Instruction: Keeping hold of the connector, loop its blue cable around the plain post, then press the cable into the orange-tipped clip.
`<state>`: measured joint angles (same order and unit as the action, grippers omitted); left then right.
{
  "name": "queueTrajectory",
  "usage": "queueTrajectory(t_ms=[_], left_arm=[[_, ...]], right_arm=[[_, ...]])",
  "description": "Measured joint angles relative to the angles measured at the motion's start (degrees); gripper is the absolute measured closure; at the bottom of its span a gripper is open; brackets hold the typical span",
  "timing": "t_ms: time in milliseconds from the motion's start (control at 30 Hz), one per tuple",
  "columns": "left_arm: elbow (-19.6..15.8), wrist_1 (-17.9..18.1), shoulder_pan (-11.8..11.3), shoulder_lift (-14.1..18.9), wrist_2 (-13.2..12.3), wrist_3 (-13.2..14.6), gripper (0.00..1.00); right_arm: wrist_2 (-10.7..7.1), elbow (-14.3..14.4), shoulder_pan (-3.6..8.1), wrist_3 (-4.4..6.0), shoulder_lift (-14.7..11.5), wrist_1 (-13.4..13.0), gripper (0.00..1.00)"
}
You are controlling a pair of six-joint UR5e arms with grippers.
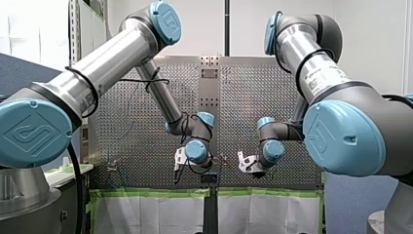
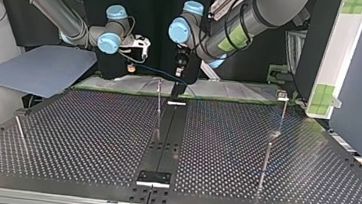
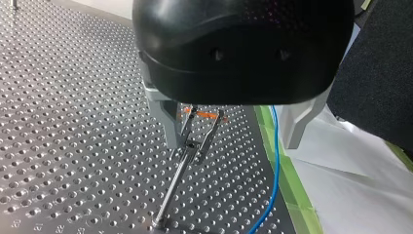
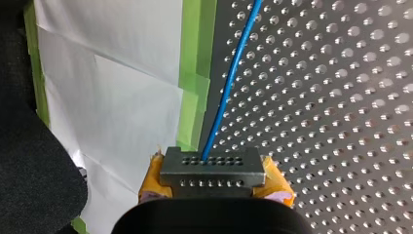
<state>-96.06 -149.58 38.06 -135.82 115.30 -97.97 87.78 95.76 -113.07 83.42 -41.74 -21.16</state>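
Perforated metal table [image 4: 341,97]; right gripper [image 4: 213,179] pinches the blocky drilled connector [image 4: 213,168]; left gripper [image 3: 233,144] gapes wide

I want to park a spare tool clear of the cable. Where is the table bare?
In the top view, bare table lies between the thin rod at its left and the black centre rail, and between the rail and the two posts at its right. The far middle edge is crowded: my right gripper, my left gripper, blue cable, orange-tipped clip.

Orange-tipped clip [image 3: 191,145] and blue cable [image 3: 275,146] obstruct the open gap of the left claw [image 3: 233,145]. Thin posts [image 2: 265,163] interrupt the otherwise free counter [image 2: 90,133].
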Motion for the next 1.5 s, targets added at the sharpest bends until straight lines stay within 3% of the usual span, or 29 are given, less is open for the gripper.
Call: queueTrajectory(t_ms=[100, 333, 533, 700, 933, 1267, 1500], left_arm=[[0.0, 0.0, -0.1, 0.0, 0.0, 0.0, 0.01], [0.0, -0.5, -0.2, 0.0, 0.0, 0.2, 0.01], [0.0, -0.6, -0.4, 0.0, 0.1, 0.2, 0.01], [0.0, -0.7, -0.6, 0.0, 0.1, 0.2, 0.01], [0.0, -1.2, -0.8, 0.0, 0.1, 0.0, 0.01], [-0.1, -1.3, -1.1, 0.0, 0.2, -0.1, 0.01], [-0.1, -1.3, -1.2, 0.0, 0.2, -0.2, 0.01]], right_arm=[[-0.1, 1.8, -0.17, 0.66, -1.8, -0.2, 1.0], [-1.65, 5.5, -0.43, 3.88, -5.6, -0.6, 1.0], [-2.71, 6.7, -0.6, 5.65, -8.6, -1.4, 1.0], [-2.89, 6.8, -0.61, 5.92, -11.1, -1.6, 1.0], [-2.8, 7.3, -0.63, 5.45, -14.1, -2.6, 1.0], [-2.56, 11.4, -0.66, 5.69, -14.3, -7.2, 1.0], [-2.43, 12.5, -1.04, 5.55, -14.2, -8.0, 1.0]])
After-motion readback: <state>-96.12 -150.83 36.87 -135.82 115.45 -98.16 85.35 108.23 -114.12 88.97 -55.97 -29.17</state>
